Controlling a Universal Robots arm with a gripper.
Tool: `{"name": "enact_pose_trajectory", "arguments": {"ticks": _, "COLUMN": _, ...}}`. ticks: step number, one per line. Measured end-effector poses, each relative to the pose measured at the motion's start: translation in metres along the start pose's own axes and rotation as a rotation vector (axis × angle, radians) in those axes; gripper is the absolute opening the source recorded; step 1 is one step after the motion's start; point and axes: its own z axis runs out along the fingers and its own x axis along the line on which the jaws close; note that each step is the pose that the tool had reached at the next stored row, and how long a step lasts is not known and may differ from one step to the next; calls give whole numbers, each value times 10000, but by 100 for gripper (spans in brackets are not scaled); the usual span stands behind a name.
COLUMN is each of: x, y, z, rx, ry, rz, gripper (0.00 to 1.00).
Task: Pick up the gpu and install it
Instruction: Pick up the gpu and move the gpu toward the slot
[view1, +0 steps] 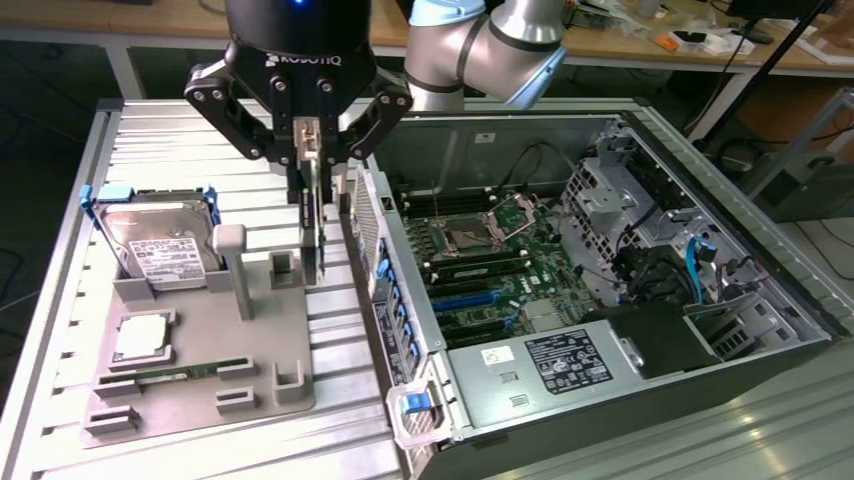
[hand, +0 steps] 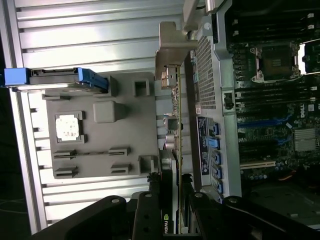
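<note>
Grasping the gpu (view1: 311, 225) edge-on with the end effector (view1: 316, 160), upright over the grey fixture tray (view1: 200, 395), just beside the open computer case (view1: 787, 350). Seemingly clear of its slot; not yet seated on the motherboard (view1: 494, 250).

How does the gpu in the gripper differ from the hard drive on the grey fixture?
The gpu is a thin card seen edge-on; the hard drive is boxy with a white label. The gpu stands upright, clamped in the gripper; the hard drive leans back in a slot of the grey fixture. The gpu looks longer than the hard drive.
</note>
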Motion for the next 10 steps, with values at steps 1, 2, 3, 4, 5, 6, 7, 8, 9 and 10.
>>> {"name": "enact_pose_trajectory", "arguments": {"ticks": 1, "x": -6, "y": 1, "z": 0, "rx": 0, "ry": 0, "rz": 0, "gripper": 27}}
{"name": "enact_pose_trajectory", "arguments": {"ticks": 2, "x": -15, "y": 2, "z": 0, "rx": 0, "ry": 0, "rz": 0, "gripper": 27}}
{"name": "enact_pose_trajectory", "arguments": {"ticks": 3, "x": -24, "y": 2, "z": 1, "rx": -1, "ry": -1, "rz": 0, "gripper": 27}}
{"name": "enact_pose_trajectory", "arguments": {"ticks": 4, "x": -29, "y": 3, "z": 1, "rx": -1, "ry": -1, "rz": 0, "gripper": 27}}
{"name": "enact_pose_trajectory", "arguments": {"ticks": 5, "x": -36, "y": 3, "z": 2, "rx": -1, "ry": -2, "rz": 0, "gripper": 27}}
{"name": "enact_pose_trajectory", "arguments": {"ticks": 6, "x": -43, "y": 4, "z": 1, "rx": 0, "ry": 0, "rz": 0, "gripper": 27}}
{"name": "enact_pose_trajectory", "arguments": {"ticks": 7, "x": -48, "y": 5, "z": 1, "rx": -1, "ry": -1, "rz": 0, "gripper": 27}}
{"name": "enact_pose_trajectory", "arguments": {"ticks": 8, "x": -53, "y": 5, "z": 2, "rx": -1, "ry": -1, "rz": 0, "gripper": 27}}
{"name": "enact_pose_trajectory", "arguments": {"ticks": 9, "x": -58, "y": 6, "z": 2, "rx": -1, "ry": -1, "rz": 0, "gripper": 27}}
{"name": "enact_pose_trajectory", "arguments": {"ticks": 10, "x": -64, "y": 6, "z": 2, "rx": 0, "ry": 0, "rz": 0, "gripper": 27}}
